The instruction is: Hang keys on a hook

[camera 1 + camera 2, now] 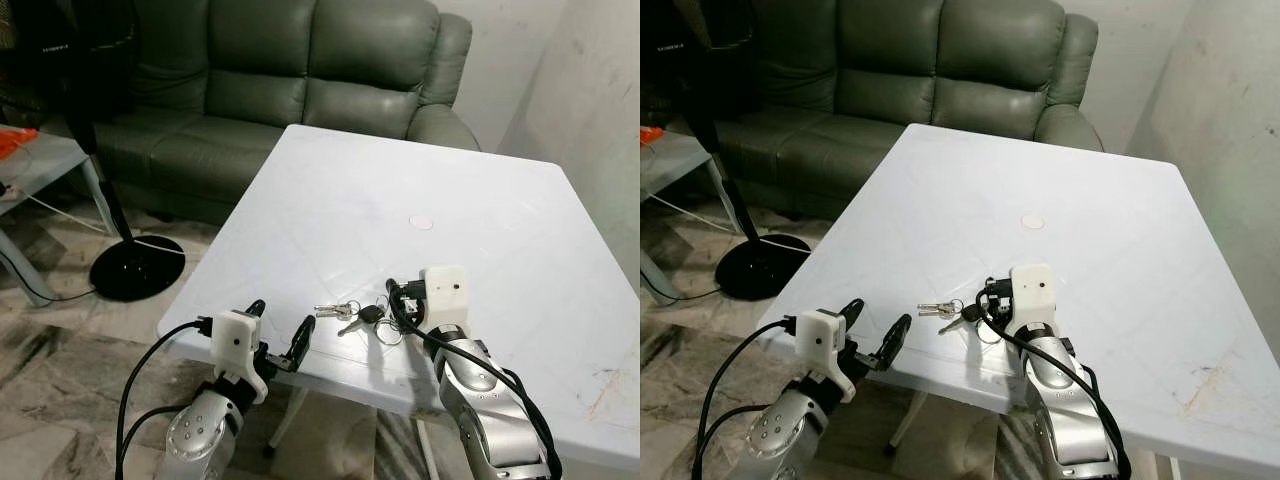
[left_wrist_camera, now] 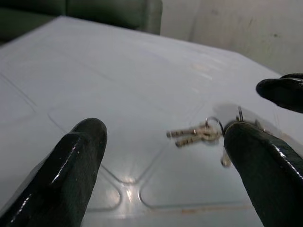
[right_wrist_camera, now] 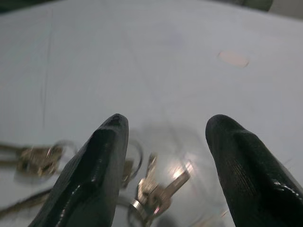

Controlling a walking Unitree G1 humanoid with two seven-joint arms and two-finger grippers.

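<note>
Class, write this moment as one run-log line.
keys: flat on white table | right hand: open, over keys | left hand: open, at table edge

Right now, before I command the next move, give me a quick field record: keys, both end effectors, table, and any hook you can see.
keys: bunch lying flat on the white table, near its front edge
right end effector: open, at the keys, fingers either side of part of the bunch, not closed on it
left end effector: open, at the table's front edge, left of the keys
hook: none visible
background: green sofa behind the table
</note>
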